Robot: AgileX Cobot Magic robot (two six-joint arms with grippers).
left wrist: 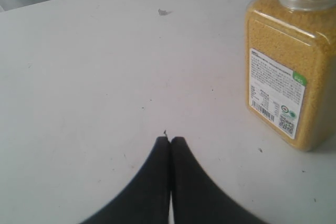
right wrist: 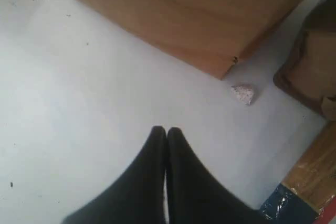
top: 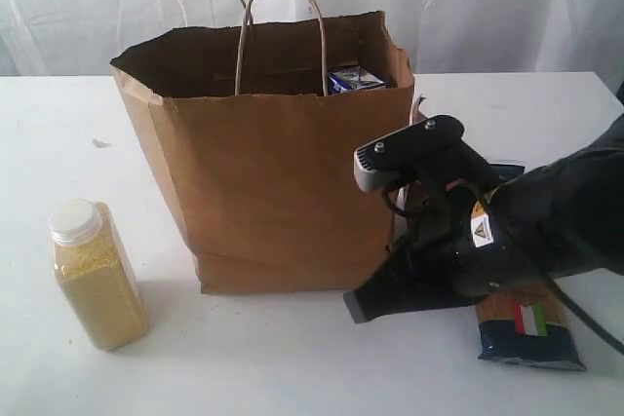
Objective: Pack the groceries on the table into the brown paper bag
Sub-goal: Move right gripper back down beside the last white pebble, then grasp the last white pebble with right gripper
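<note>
The brown paper bag (top: 273, 172) stands upright mid-table, and the small blue-white carton (top: 356, 79) shows inside its right rim. Left of the bag stands the yellow-grain bottle (top: 96, 275) with its white cap. In the left wrist view this bottle (left wrist: 286, 72) is beside and beyond my shut, empty left gripper (left wrist: 170, 139). My right gripper (top: 353, 307) hangs low at the bag's front right corner, shut on nothing (right wrist: 167, 129). The spaghetti pack (top: 531, 323) lies under the right arm, its end (right wrist: 310, 187) beside the fingers. A brown pouch (right wrist: 310, 72) sits next to the bag (right wrist: 199, 14). Both jars are out of view.
The white table (top: 292, 367) runs on in front of the bag. A small crumpled scrap (right wrist: 243, 94) lies by the bag's corner. A small dark mark (left wrist: 164, 11) is on the tabletop beyond the left gripper. White curtains hang behind the table.
</note>
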